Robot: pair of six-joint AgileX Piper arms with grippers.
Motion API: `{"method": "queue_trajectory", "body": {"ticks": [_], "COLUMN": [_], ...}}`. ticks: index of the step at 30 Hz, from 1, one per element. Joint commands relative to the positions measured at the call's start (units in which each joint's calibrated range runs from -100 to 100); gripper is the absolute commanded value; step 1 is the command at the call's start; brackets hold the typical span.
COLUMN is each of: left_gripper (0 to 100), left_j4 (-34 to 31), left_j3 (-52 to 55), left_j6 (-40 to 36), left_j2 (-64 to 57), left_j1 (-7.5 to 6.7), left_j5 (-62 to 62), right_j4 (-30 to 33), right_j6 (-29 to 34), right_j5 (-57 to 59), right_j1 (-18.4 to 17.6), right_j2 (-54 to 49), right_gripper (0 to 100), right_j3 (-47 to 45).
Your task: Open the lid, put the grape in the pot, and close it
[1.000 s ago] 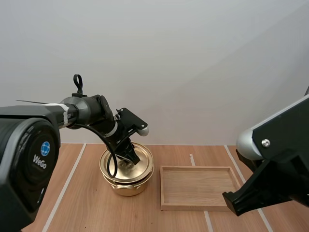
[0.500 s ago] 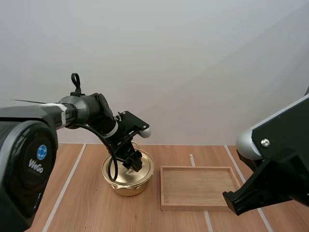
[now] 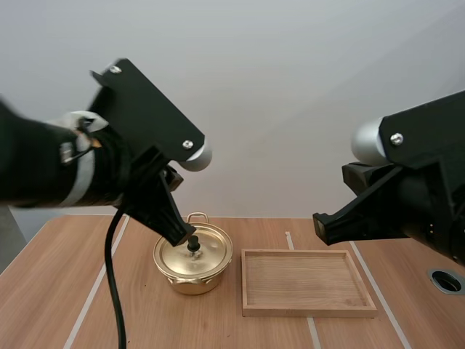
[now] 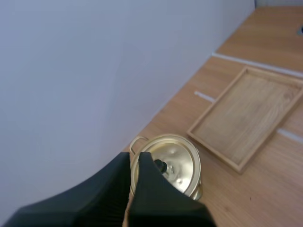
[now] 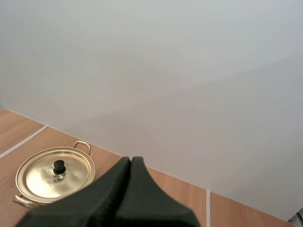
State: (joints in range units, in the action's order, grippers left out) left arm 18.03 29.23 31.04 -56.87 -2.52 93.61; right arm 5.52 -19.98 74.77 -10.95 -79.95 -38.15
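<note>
The wooden table [image 3: 131,313] carries 2 containers, near each other but apart. The larger, a shallow wooden tray [image 3: 312,312], shows only its bare wood floor. The smaller, a gold pot [image 3: 190,282], stands just left of the tray in the high view. Its lid [image 3: 211,251] sits flat on the rim, so the contents are hidden. A black knob [image 3: 194,246] stands upright at the lid's centre. The left gripper [image 4: 134,158] hangs above the pot, its 2 fingers slightly apart and closing on nothing. The right gripper [image 5: 130,161], raised off the table, forms 1 closed dark wedge.
</note>
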Motion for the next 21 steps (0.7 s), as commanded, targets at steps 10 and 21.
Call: {"method": "queue_trajectory", "body": {"ticks": [10,21], "left_gripper": [0,0], "left_j4": [-5.66,-34.48], "left_j3": [11.87,34.01], "left_j6": [-23.93,-55.41], "left_j2": [-36.83,-42.98], "left_j1": [-0.15,0.00], "left_j5": [-22.50,-38.64], "right_j4": [4.50,3.74], "right_j6": [9.79,13.48], "right_j5": [-4.45,-22.90], "right_j1": [0.76,4.60], "right_j2": [-5.80,-20.05], "right_gripper": [0,0], "right_j3": [-2.57,-21.89]}}
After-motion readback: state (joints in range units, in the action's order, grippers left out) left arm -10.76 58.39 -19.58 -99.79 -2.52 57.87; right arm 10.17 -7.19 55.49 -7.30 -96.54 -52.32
